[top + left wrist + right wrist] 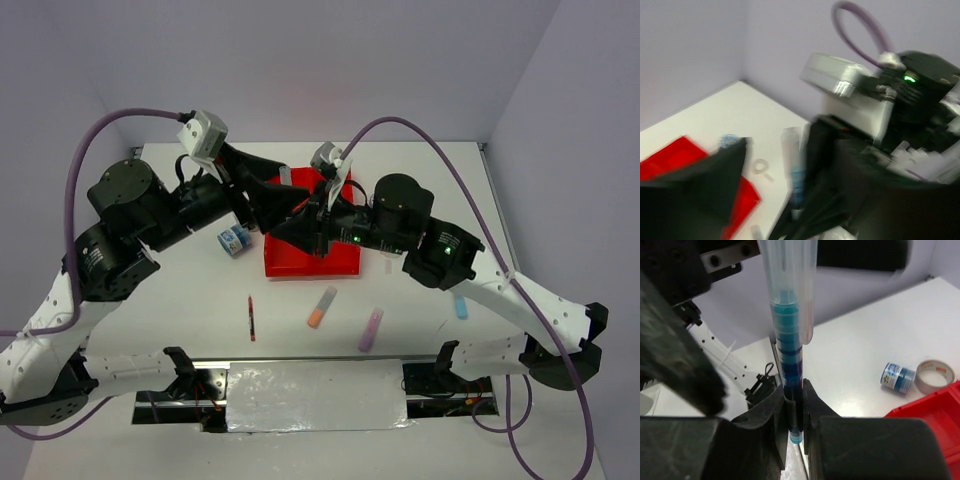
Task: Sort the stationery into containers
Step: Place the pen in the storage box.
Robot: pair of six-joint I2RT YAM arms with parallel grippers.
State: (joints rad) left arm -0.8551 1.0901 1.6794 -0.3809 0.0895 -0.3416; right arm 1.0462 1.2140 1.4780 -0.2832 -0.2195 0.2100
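One blue pen (789,330) stands upright, clamped low down by the right claw (795,402).

Bright, even overhead light leaves soft shadows on the table (200,290). The left wrist view is smeared with motion blur; the right wrist view shows the blue pen (789,340) sharp.

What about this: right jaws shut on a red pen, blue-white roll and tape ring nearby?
Not red: in the right wrist view the right gripper has its jaws shut on a blue pen. The blue-white roll and tape ring lie nearby.
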